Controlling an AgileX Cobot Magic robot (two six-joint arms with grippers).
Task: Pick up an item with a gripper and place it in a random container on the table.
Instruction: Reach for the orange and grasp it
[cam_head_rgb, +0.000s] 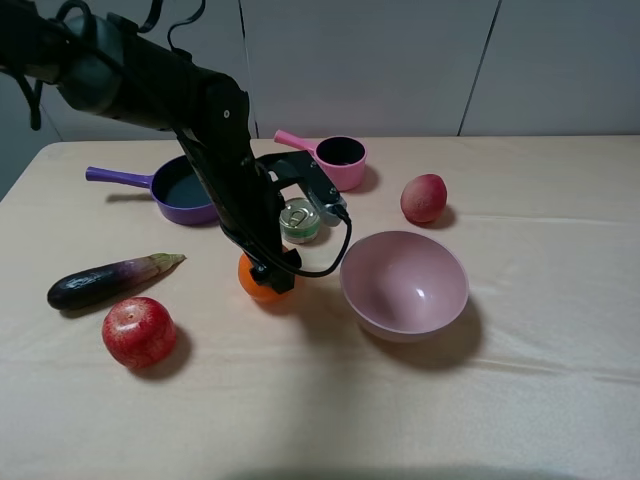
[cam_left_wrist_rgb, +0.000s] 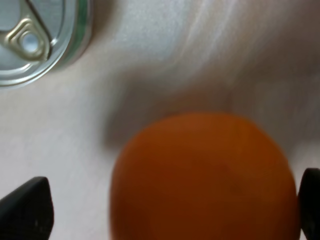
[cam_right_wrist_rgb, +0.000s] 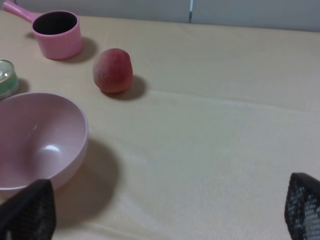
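- Left gripper (cam_head_rgb: 272, 270): lowered to the table (cam_head_rgb: 520, 400), jaws spread wide with the orange (cam_head_rgb: 255, 287) between them. In the left wrist view, one finger (cam_left_wrist_rgb: 25, 210) stands clear of the fruit. The other finger (cam_left_wrist_rgb: 311, 200) sits at the edge of the skin, and contact there cannot be told.
- Aubergine (cam_head_rgb: 110, 281): well to the left of the gripper, lying flat on the cloth.
- Red apple (cam_head_rgb: 138, 332): left of the gripper and nearer the front edge, just beside the aubergine.
- Purple frying pan (cam_head_rgb: 185, 192): behind and left of the gripper, partly hidden by the arm, handle pointing left.
- Orange: directly under the gripper, resting on the cloth.
- Can (cam_head_rgb: 299, 220): just behind the gripper, slightly right, upright with the pull-tab lid on top.
- Pink saucepan cup (cam_head_rgb: 340, 160): further behind and right, beyond the can, handle pointing left.
- Pink bowl (cam_head_rgb: 405, 285): near the gripper on its right, upright.
- Peach (cam_head_rgb: 423, 198): right and behind, beyond the bowl.
- Right gripper (cam_right_wrist_rgb: 165, 210): seen only in its own wrist view, fingers spread wide above bare cloth beside the bowl.
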